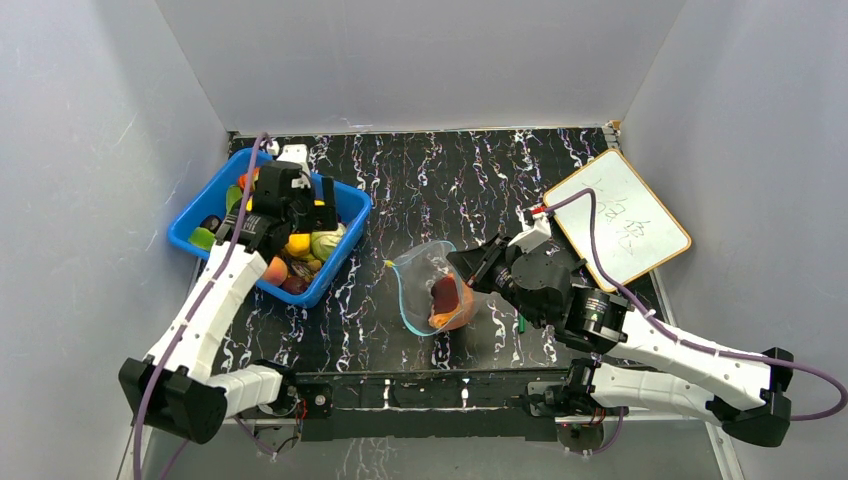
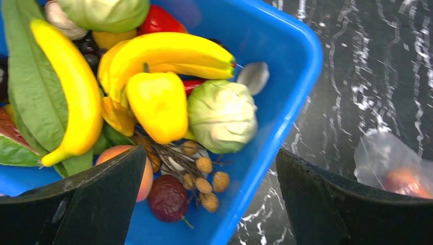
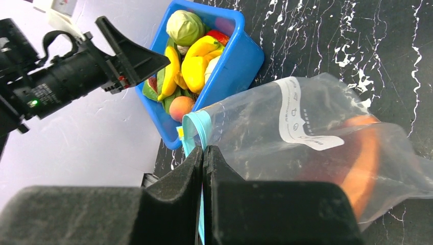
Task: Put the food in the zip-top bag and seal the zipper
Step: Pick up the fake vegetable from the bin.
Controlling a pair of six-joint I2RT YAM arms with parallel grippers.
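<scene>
Arms: left spread wide, right clamped.
Left arm is reaching toward the far-left corner, left gripper (image 2: 208, 163) hanging with jaws wide apart; right arm is bending toward the counter's middle, right gripper (image 3: 203, 153) pinching the zip-top bag (image 3: 316, 117), fingers pressed together.

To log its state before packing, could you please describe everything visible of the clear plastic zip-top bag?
The clear, crinkly plastic zip-top bag hangs from the right gripper above the black marbled table, right of the blue bin. A teal-blue zipper strip edges its mouth, which looks open; a white printed label sits on its side. Orange and dark red food shows inside. The right gripper is shut on the zipper edge.
</scene>
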